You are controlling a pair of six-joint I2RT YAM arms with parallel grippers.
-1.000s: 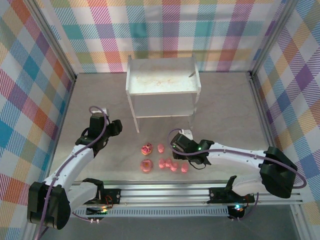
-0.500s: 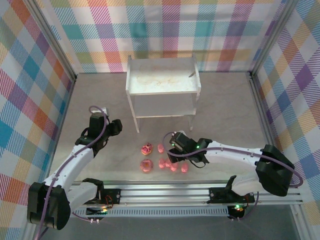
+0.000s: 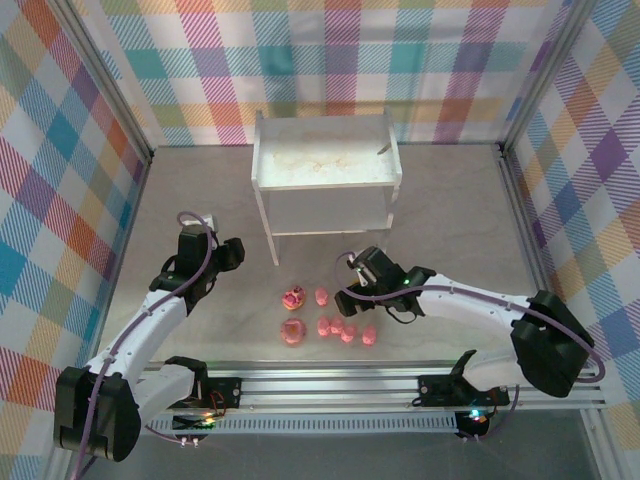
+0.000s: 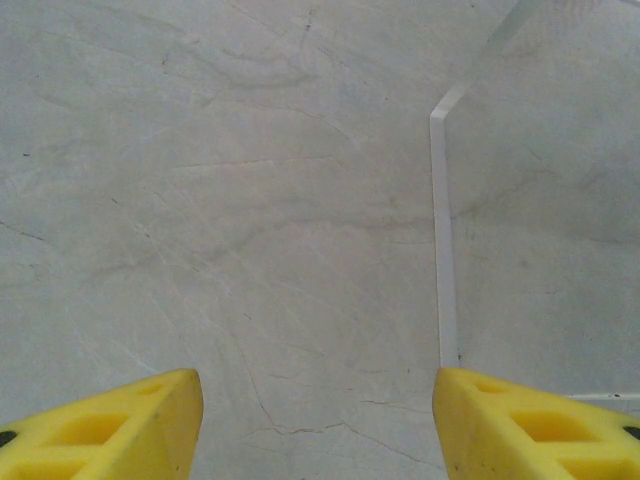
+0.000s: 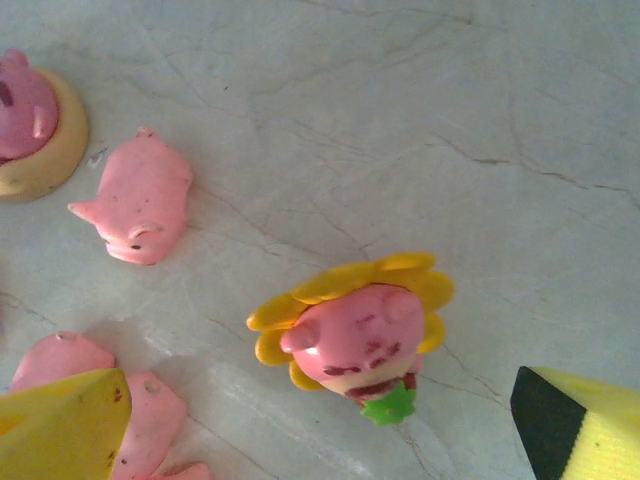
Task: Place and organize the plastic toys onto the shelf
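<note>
**Right hand** (image 5: 315, 415) — open, fingers wide apart, gripping nothing. It is angled down at the surface (image 3: 450, 220) over the toys. The yellow-petalled figure (image 5: 350, 335) stands upright between its fingers and touches neither. In the wrist view, a pig (image 5: 138, 205) lies on its side to the left of that figure. Beyond it is a pig on a tan disc (image 5: 28, 120). Two more pigs (image 5: 60, 362) lie by the finger (image 5: 60, 430) at lower left.

**Left hand** (image 4: 315, 420) — open, gripping nothing, with bare surface between its fingers. A shelf leg (image 4: 440, 250) stands ahead of it.

**Toy location:** the toys lie in a loose cluster on the surface in front of the shelf (image 3: 325, 165), apart from it. The donut (image 3: 292, 331) is at the near-left corner of the cluster, with a row of pigs (image 3: 347, 332) beside it.
</note>
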